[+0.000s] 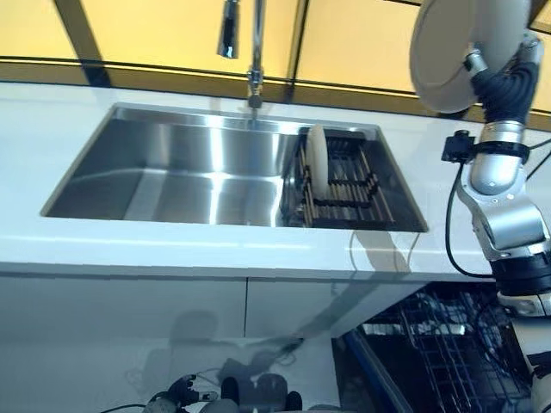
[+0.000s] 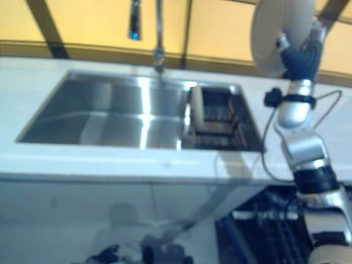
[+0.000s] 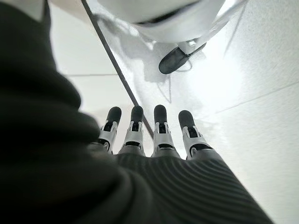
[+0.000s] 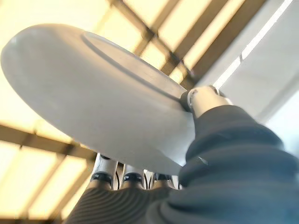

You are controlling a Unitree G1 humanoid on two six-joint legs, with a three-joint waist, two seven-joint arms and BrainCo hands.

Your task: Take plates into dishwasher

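right hand (image 1: 504, 82) — raised high over the surface's far right corner, thumb and fingers pinching a white plate (image 1: 443, 56) by its rim | second plate (image 1: 316, 163) on edge in the dark rack (image 1: 344, 185) at the sink's (image 1: 172, 163) right end | dishwasher rack (image 1: 448, 353) open below the surface's right front edge | left hand (image 3: 154, 140) low, fingers straight — holds nothing

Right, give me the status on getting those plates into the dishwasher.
Nothing is visibly loaded yet. In hand: the right hand holds one plate raised above the counter. Left: one plate in the sink rack still stands there, and the open dishwasher rack waits below. The left hand hangs idle.
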